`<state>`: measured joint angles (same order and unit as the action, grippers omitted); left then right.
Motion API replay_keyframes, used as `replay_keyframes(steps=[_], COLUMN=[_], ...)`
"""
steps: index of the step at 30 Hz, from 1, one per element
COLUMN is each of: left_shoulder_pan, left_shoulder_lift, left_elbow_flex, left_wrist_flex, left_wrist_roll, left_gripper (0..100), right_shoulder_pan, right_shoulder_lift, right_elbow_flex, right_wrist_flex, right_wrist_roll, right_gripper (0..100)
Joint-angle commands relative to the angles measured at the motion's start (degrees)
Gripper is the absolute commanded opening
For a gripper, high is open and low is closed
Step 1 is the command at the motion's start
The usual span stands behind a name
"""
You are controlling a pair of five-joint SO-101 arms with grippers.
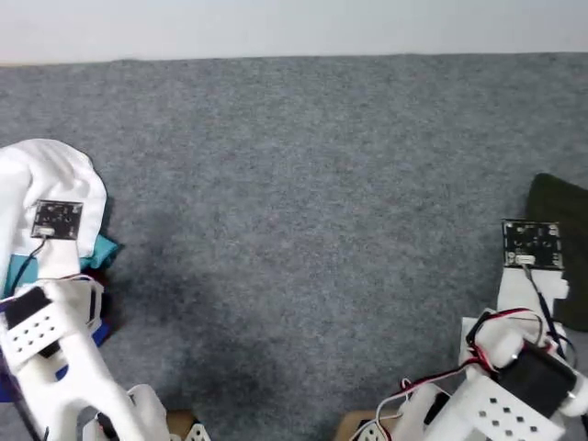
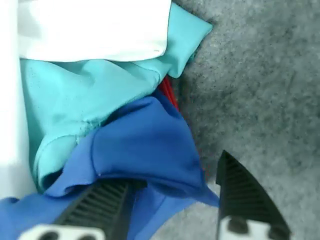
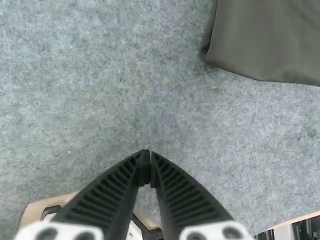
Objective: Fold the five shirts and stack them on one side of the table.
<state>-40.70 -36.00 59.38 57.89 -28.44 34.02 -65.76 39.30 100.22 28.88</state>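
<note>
- Left gripper (image 2: 177,170): fingers apart, blue shirt (image 2: 145,145) between and under them.
- Red shirt (image 2: 169,92): mostly hidden sliver past the fingertips, under the teal shirt (image 2: 75,100); white shirt (image 2: 90,25) beyond, cut off.
- Right gripper (image 3: 146,155): fingers pressed together over the grey table (image 3: 75,75); dark green shirt (image 3: 270,40) ahead of the tips, apart, cut off.
- Count: five shirts, two grippers.

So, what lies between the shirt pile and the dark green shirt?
Just bare grey felt, seen in the high view, from the shirt pile to the dark green shirt.
</note>
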Motion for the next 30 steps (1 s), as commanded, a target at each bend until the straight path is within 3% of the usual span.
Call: replay_keyframes(steps=[1,8,13,16,19,24,30], left_shoulder_pan=[0.5,0.6,1.8,3.3,6.1,15.4,28.9], left_shoulder_lift=[0.0,0.0,-0.5,-0.5,-0.6,-0.6,-0.4], left_elbow_flex=[1.5,6.6,5.1,-1.7,-13.4,-35.6,-61.8], left_wrist_flex=[-5.2,-15.8,-15.6,-6.5,8.2,28.7,35.1], left_wrist_roll=[0.7,0.8,0.9,1.7,6.5,13.1,20.3], left_gripper=[23,15,0,0,0,0,0], right_shoulder_pan=[-0.3,-0.2,-0.2,-0.3,-0.3,-0.3,-0.3], right_shoulder_lift=[0.1,0.0,0.0,0.0,0.0,0.0,0.0], right_elbow_flex=[-0.8,-0.8,-0.4,-0.4,-0.4,-0.4,-0.4], right_wrist_flex=[1.7,2.0,1.9,1.9,1.9,1.9,1.9], right_wrist_roll=[0.6,0.6,0.5,0.5,0.5,0.4,0.4], right_gripper=[0.9,0.9,0.9,0.9,0.9,0.9,0.9])
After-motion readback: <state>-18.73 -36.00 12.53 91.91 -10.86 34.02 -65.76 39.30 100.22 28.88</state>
